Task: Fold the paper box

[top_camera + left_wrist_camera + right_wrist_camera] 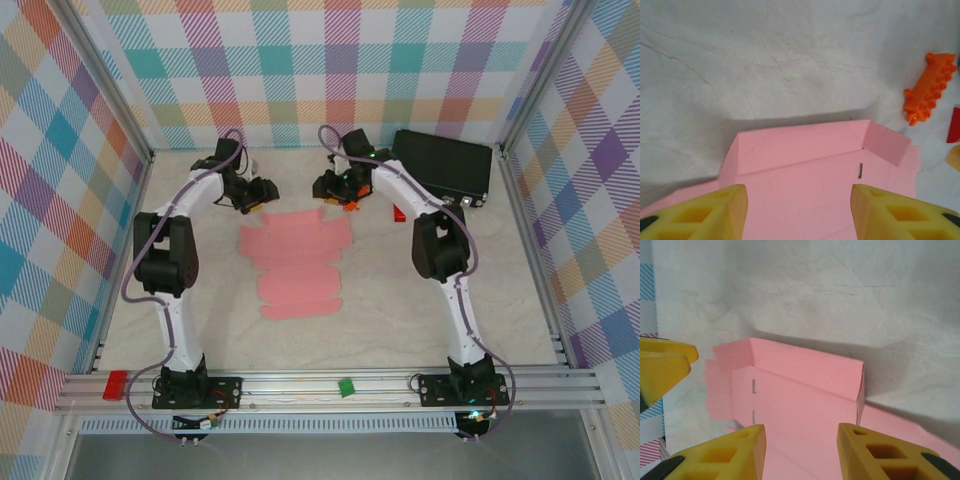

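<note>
You have the paper box (295, 265) lying as a mostly flat pink sheet in the middle of the table (200, 300), with its far end between the two grippers. Your left gripper (799, 212) is released: its yellow fingers (715, 215) stand wide apart above the pink card and nothing is pinched between them. Your right gripper (800, 450) is likewise released, its fingers (890, 455) spread over the sheet from the other side and holding nothing. In both wrist views the far strip of the sheet is tilted up off the table along a crease, with a small corner tab bent beside it, and it throws a shadow on the white surface behind. An orange toy (930, 89) lies on the table just past the sheet's far right corner, apart from the card. A black case (443, 163) sits in the far right corner of the table, well clear of the sheet.
</note>
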